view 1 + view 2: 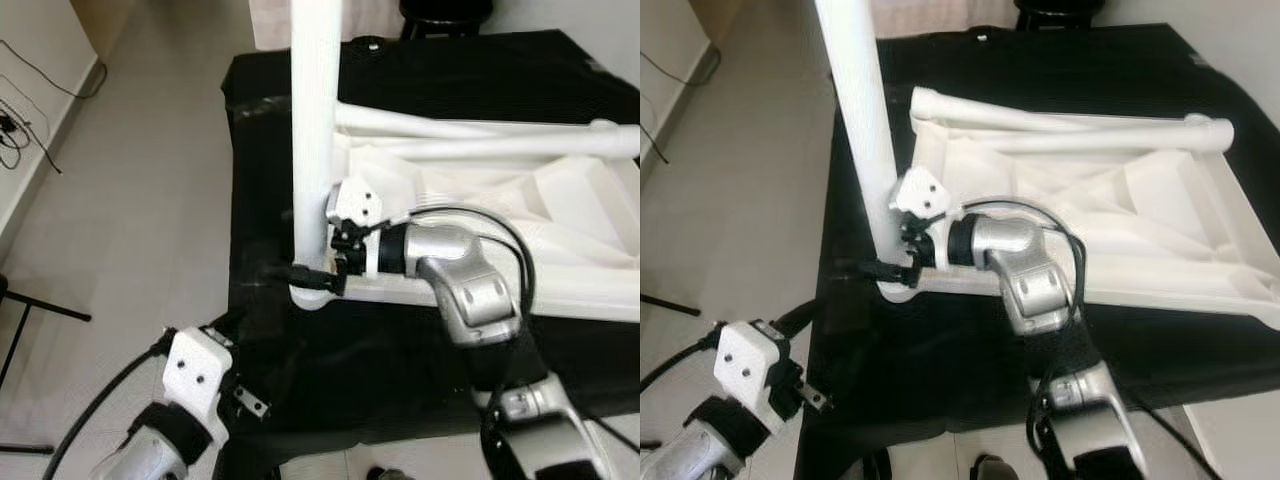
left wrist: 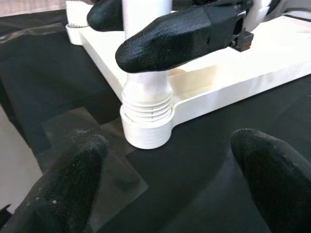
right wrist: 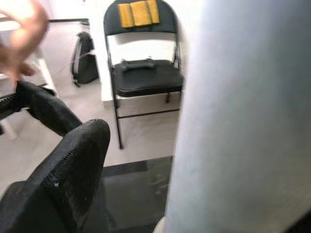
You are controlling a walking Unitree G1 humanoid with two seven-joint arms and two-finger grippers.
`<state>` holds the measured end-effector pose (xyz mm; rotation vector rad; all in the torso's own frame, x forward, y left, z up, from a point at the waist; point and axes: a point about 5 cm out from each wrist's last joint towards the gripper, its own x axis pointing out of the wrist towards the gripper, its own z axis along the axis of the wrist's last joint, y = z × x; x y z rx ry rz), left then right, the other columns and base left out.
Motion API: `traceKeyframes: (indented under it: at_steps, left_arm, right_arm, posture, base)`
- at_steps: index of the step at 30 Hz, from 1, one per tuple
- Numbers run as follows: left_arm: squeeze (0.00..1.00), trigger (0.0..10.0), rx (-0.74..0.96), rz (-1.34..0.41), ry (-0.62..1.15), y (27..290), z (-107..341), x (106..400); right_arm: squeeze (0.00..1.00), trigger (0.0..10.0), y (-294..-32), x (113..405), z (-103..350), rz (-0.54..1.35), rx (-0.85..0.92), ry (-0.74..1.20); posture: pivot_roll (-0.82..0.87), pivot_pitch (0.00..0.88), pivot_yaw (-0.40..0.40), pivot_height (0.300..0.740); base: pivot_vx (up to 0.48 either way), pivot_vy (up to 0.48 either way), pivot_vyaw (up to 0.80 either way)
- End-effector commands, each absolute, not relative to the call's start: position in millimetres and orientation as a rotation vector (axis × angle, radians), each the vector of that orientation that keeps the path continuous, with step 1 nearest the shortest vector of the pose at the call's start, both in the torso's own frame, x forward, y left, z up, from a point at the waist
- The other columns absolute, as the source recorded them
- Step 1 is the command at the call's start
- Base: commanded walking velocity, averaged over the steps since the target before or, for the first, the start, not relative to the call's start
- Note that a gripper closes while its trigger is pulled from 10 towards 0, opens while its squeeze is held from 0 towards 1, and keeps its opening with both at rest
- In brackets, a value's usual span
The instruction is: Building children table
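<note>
1. Eye views: an upturned white tabletop [image 1: 560, 215] is laid on a black cloth [image 1: 400, 360]; the upright white leg [image 1: 315, 130] at its corner socket is between the open fingers of the right gripper [image 1: 318, 278].
2. Left wrist view: the left gripper [image 2: 170, 179] is held wide open (empty) before the threaded socket [image 2: 146, 131].
3. Right wrist view: a black chair [image 3: 143, 73] is seen beyond the leg.

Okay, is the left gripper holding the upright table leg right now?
No, the left gripper hangs open short of the upright leg, while the right gripper stands open around the leg near its threaded base.
</note>
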<state>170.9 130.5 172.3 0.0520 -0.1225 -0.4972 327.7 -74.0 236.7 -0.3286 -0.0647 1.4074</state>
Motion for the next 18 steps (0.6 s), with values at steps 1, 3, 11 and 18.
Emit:
traceKeyframes:
  at_steps: [1, 3, 11, 18]
  left_arm:
    - [0.00, 10.0, 0.056, -0.492, -0.114, 129, 170, 168]
    - [0.00, 10.0, 0.058, -0.491, -0.116, 129, 171, 167]
    - [0.00, 10.0, 0.060, -0.517, -0.113, 128, 171, 163]
    - [0.00, 10.0, 0.066, -0.525, -0.114, 125, 171, 161]
  right_arm:
    - [0.00, 10.0, -68, 334, 244, 1.480, -0.288, -0.091]
    - [0.00, 10.0, -64, 339, 251, 1.519, -0.248, -0.093]
    - [0.00, 0.0, -56, 343, 255, 1.695, -0.221, -0.056]
    - [0.00, 0.0, -66, 350, 253, 1.722, -0.244, -0.045]
  posture:
    - [0.08, 0.213, -0.018, 0.740]
    - [0.09, 0.219, -0.016, 0.740]
    - [0.14, 0.230, -0.014, 0.740]
    - [0.13, 0.228, -0.022, 0.740]
  base:
    - [0.000, 0.000, 0.00]
    - [0.000, 0.000, 0.00]
    - [0.000, 0.000, 0.00]
    - [0.000, 0.000, 0.00]
